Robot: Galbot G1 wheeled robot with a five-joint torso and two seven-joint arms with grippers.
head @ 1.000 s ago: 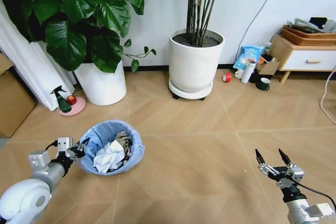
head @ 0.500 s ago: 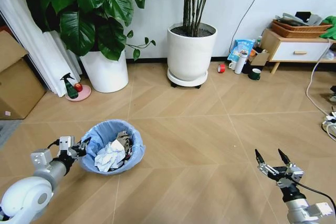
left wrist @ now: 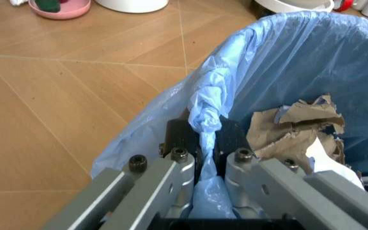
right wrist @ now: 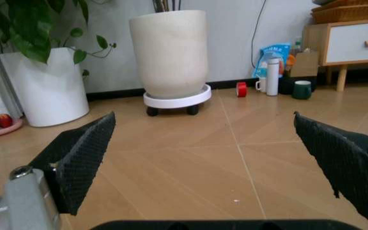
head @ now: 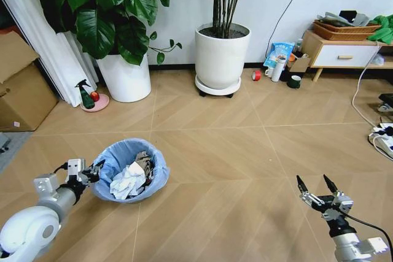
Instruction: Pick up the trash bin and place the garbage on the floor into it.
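Two claws: left claw (head: 93,172) is clamped on the blue bag at the rim of the trash bin (head: 130,172); right claw (head: 317,189) is wide apart, holding nothing
Bin: on the floor (head: 233,151), low on the left; garbage (head: 128,181) sits inside
Tip: grip tight; lift the bin slowly and level

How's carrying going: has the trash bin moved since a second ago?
Yes: the trash bin, held by the left end effector, has backed away from the leafy plant's white pot.
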